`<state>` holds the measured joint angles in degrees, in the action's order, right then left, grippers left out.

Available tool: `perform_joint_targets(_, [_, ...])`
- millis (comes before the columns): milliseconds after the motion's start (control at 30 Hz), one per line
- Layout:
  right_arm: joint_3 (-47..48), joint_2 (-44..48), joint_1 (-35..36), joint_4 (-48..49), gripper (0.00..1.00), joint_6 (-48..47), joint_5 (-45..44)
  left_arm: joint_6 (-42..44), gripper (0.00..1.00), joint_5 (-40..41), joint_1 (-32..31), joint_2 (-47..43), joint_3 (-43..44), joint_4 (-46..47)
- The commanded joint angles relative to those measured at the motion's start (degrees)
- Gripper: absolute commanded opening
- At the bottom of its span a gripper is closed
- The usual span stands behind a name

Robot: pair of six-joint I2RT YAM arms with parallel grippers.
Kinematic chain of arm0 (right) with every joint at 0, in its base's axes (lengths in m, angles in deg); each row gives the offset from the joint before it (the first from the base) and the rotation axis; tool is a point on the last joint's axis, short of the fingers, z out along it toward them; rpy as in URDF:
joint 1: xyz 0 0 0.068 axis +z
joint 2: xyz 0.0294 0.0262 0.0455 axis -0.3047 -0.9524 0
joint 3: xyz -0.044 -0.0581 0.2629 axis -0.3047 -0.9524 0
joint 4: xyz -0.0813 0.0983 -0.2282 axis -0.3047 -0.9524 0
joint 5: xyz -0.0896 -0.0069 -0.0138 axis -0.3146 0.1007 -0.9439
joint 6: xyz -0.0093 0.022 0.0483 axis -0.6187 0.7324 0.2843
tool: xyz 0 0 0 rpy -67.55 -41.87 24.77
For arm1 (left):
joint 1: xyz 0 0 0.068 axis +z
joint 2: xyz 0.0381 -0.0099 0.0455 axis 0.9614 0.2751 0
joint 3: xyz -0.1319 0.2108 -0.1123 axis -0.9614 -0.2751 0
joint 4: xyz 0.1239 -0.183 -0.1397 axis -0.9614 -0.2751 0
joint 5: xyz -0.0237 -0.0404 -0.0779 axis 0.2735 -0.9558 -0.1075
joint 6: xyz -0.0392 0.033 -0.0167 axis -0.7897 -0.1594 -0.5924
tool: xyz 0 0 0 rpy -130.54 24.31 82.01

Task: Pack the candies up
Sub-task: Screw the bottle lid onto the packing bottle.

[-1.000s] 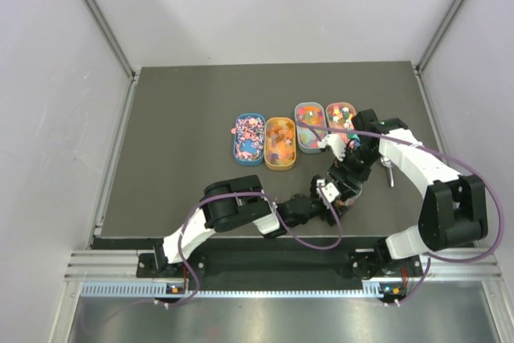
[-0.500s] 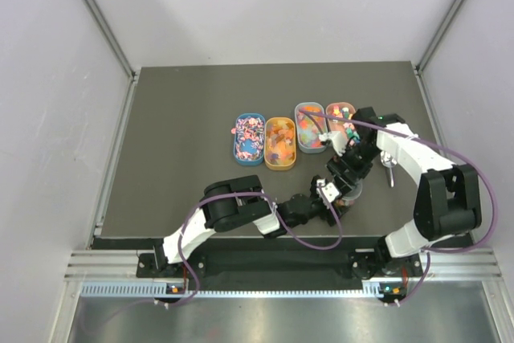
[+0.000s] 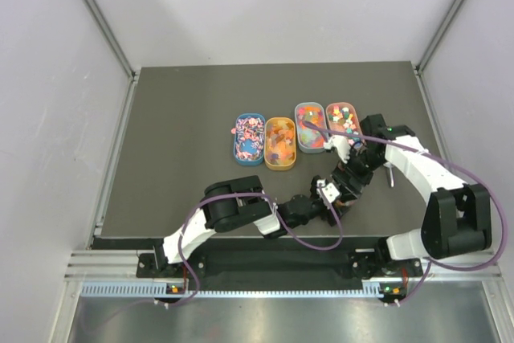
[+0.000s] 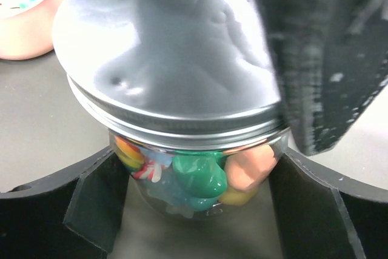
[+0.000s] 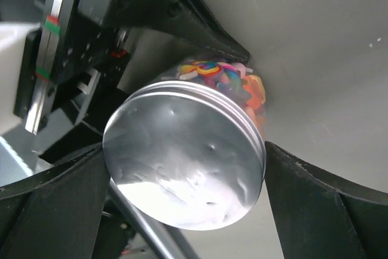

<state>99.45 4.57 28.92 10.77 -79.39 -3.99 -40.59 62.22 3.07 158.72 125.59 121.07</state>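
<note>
A clear round jar (image 4: 200,177) holds colourful candies (image 4: 194,180) under a silver lid (image 4: 170,59). My left gripper (image 4: 197,210) is shut on the jar's glass body, one finger against each side. In the top view the jar (image 3: 347,190) stands near the table's front, with my right gripper (image 3: 353,174) directly above it. In the right wrist view the lid (image 5: 182,156) lies between my right gripper's (image 5: 185,150) jaws, which stand open just off its rim. More candies (image 3: 280,144) fill the oval trays behind.
Several oval trays stand in a row: blue (image 3: 238,144), orange (image 3: 267,154), grey (image 3: 298,138) and pink (image 3: 328,110). The pink tray (image 4: 24,28) shows behind the jar. A silver scoop (image 3: 389,173) lies right of the jar, under the right arm.
My right gripper has stayed over the jar, and its jaws have widened off the lid. The left arm has stayed still.
</note>
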Motion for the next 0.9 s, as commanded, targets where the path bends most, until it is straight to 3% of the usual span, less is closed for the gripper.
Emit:
perform_joint_targets(0, [-3.6,1.5,0.2,-2.9,1.00,-9.2,-3.8,-6.6,0.00,-1.9,0.0,12.3,-6.1,-46.9])
perform_joint_targets(200, [-4.6,7.6,0.2,-8.4,1.00,-20.4,-4.1,-6.9,0.00,-3.3,-0.1,12.7,-5.8,-47.1])
perform_joint_targets(500, [-2.2,6.9,0.2,-12.0,1.00,-18.7,-1.1,-6.7,0.00,-3.3,-0.1,12.4,-6.0,-47.1])
perform_joint_targets(867, [0.8,9.5,-3.1,-13.8,1.00,-27.6,-9.6,-6.9,0.00,-3.2,0.0,12.6,-5.9,-46.8])
